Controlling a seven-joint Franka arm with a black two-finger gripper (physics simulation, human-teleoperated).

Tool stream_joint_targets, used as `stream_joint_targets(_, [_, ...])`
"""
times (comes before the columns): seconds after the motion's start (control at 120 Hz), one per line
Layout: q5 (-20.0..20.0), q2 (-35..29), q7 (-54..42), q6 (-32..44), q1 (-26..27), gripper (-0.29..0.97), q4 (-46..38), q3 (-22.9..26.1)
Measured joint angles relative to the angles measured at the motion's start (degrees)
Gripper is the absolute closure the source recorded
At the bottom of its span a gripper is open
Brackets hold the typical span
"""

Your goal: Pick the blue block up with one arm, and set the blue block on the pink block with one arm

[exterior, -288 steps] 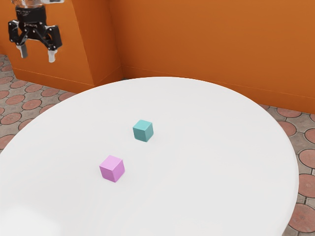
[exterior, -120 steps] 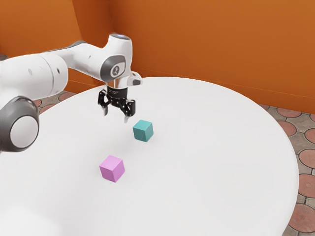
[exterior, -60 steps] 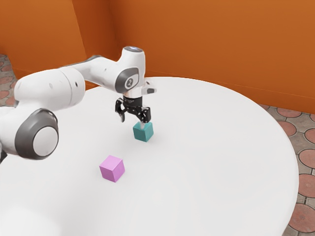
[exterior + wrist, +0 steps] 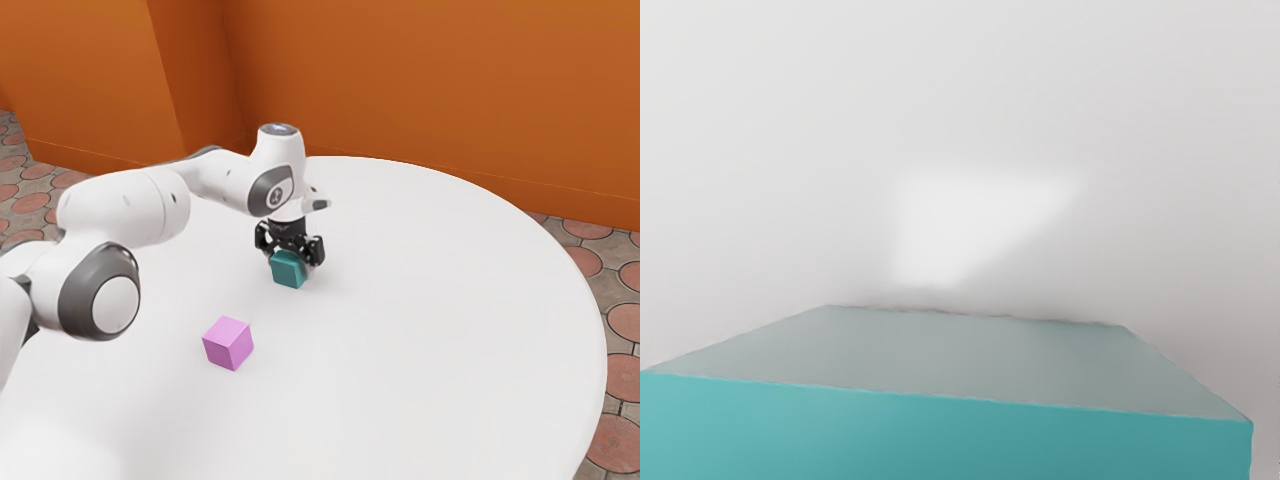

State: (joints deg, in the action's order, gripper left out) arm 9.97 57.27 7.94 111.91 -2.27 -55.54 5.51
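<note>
Gripper [image 4: 290, 257] sits low over the blue block [image 4: 290, 271], spread open and straddling it; the block rests on the table [image 4: 450, 300], farther back than the pink block [image 4: 227, 343], toward the exterior view's right.

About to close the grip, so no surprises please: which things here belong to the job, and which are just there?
Job: gripper, open, astride the blue block; pink block, apart from both.
Not the job: white table; orange wall; tiled floor.
</note>
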Motion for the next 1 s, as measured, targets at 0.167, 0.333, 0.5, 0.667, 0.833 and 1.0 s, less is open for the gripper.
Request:
stream_joint_targets(0.167, [-0.03,0.94,0.20,1.14,-0.71,0.07,0.08,0.41])
stream_joint_targets(0.333, [0.00,1.13,0.40,1.76,-0.96,0.16,0.14,0.55])
stream_joint_targets(0.5, [0.10,1.13,0.58,2.04,-0.90,0.16,0.14,0.59])
stream_joint_targets(0.667, [0.10,0.40,0.70,1.78,-0.31,0.20,-0.43,0.41])
stream_joint_targets(0.833, [0.16,-1.10,0.75,0.30,-0.06,0.27,-1.12,0.23])
stream_joint_targets(1.0, [-0.17,-5.69,0.73,-1.66,-0.19,0.27,-4.97,0.16])
